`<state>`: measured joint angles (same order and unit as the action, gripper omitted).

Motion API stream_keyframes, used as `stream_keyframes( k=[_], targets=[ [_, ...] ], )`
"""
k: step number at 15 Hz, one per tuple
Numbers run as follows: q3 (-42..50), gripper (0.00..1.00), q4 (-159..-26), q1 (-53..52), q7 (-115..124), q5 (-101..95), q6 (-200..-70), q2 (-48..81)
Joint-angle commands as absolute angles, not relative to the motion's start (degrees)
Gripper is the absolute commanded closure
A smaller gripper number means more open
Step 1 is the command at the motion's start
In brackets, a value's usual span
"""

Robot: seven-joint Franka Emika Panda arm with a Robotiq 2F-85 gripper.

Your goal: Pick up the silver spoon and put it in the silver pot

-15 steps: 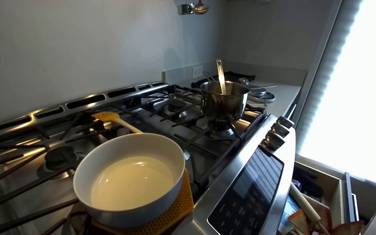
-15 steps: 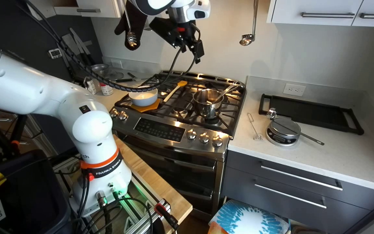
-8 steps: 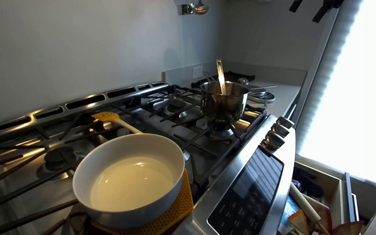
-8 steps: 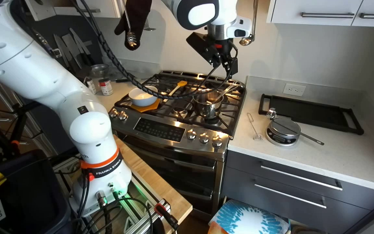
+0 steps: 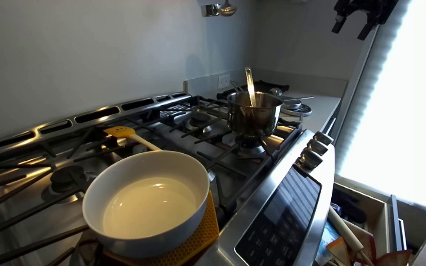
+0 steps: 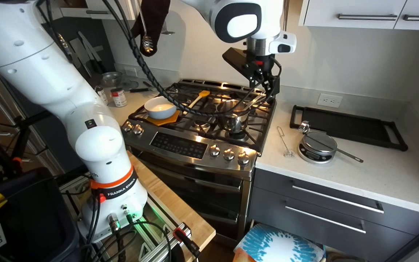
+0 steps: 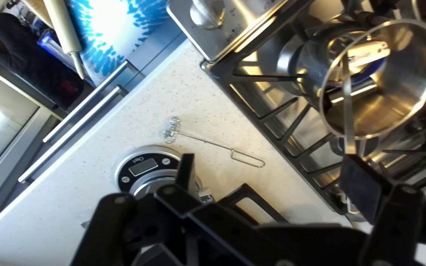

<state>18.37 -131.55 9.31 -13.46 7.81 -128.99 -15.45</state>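
The silver pot (image 5: 252,122) stands on a burner at the stove's right end, also seen in another exterior view (image 6: 231,125) and the wrist view (image 7: 416,88). A slim silver utensil (image 5: 250,83) leans in it, handle above the rim (image 7: 347,99). Another long silver utensil (image 6: 349,155) lies across the kitchen scale, its shiny head near my finger in the wrist view (image 7: 205,195). I cannot tell which is the silver spoon. My gripper (image 7: 272,173) is wide open and empty, high above the stove's right end (image 5: 350,35), apart from both utensils. Its right finger hides the leaning handle's end.
A white pot (image 5: 146,247) sits on a yellow trivet. A yellow spatula (image 5: 120,132) lies behind it. A wire whisk (image 7: 213,143), the scale (image 6: 315,154) and a black tray (image 6: 351,125) are on the right counter. A ladle (image 5: 227,10) hangs on the wall.
My gripper has moved right and down towards the stove's right end and has come into view at the top right of an exterior view. The utensils and pots have not moved.
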Motion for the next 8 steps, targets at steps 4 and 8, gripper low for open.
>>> stream_keyframes(
  k=[4,8],
  targets=[
    [20.1,0.00,-114.8,13.8,-20.9,4.1,-124.7,6.1],
    [18.2,0.00,-113.6,15.7,-19.3,5.0,-126.4,7.8]
  ],
)
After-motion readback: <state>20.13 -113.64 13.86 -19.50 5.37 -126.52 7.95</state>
